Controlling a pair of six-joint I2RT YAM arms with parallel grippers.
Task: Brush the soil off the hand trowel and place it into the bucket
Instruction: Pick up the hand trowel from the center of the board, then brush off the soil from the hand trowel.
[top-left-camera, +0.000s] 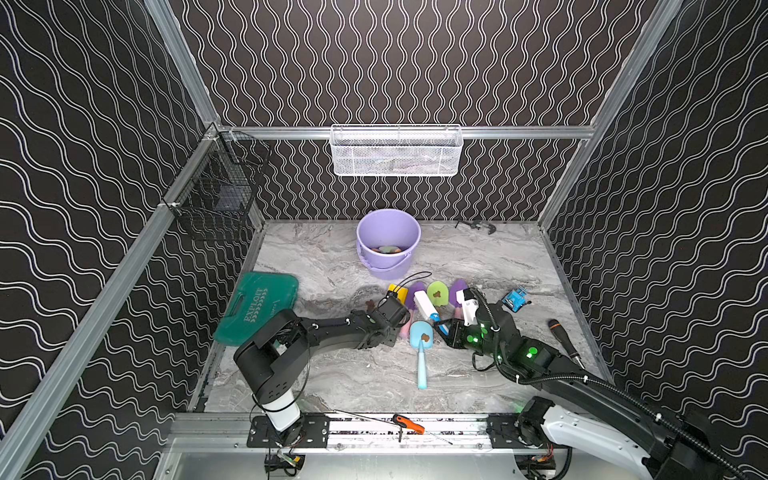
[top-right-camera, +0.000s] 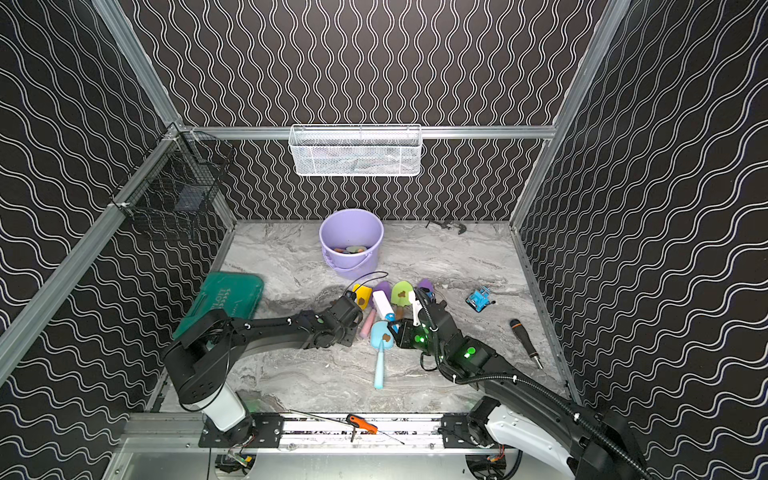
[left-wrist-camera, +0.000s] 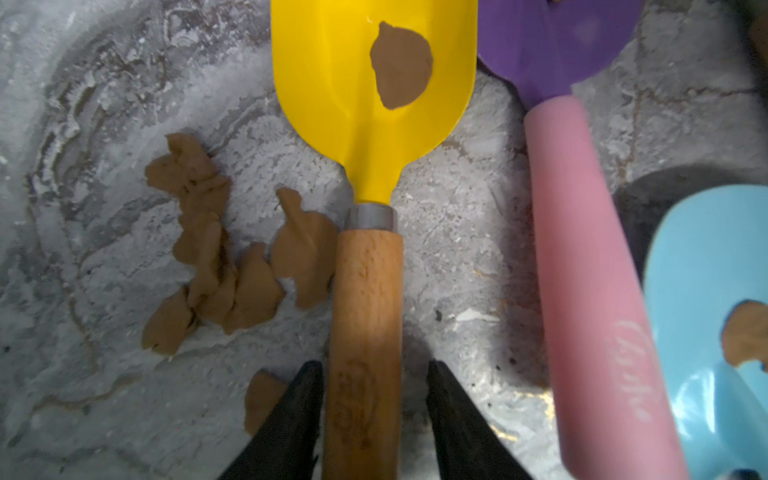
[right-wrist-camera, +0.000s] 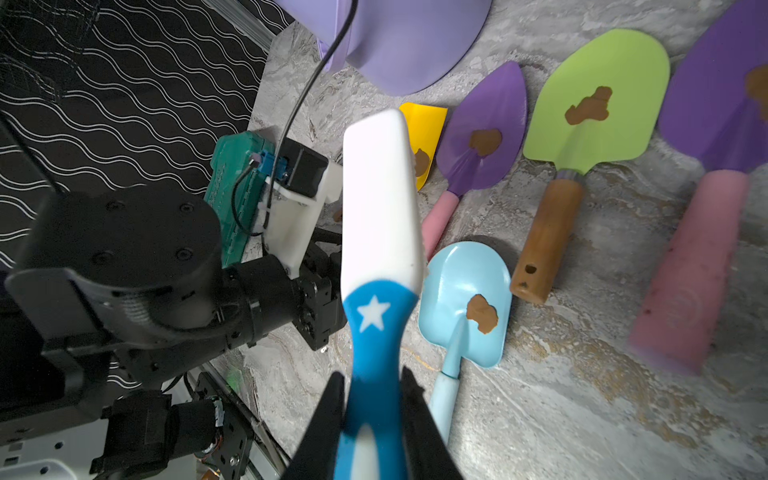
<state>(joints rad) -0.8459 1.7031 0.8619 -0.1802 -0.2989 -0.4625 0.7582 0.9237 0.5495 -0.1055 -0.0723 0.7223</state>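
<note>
We have the left gripper (left-wrist-camera: 374, 368) astride the wooden handle of the yellow-bladed hand trowel (left-wrist-camera: 370, 108). Its jaws are narrow, but a slit shows on one side, so it is not yet clamped. The trowel lies leftmost in the row at mid-table, with a flat brown soil patch (left-wrist-camera: 401, 64) on its blade. The round lilac plastic bucket (top-left-camera: 388, 224) stands well beyond, far centre. The right gripper (right-wrist-camera: 372, 378) is pinched on the blue-and-white star-marked brush (right-wrist-camera: 380, 199).

We judge three risks. The hold sits well back from the blade, so the blade may droop or twist when lifted. The pink-handled purple trowel (left-wrist-camera: 582, 249) lies just beside on the right and could be nudged. A loose soil clump (left-wrist-camera: 262, 399) by one finger may get pinched.

Both top views bury the left gripper under its own wrist. The brush's bristles face away, and we cannot make out the bucket's contents.
</note>
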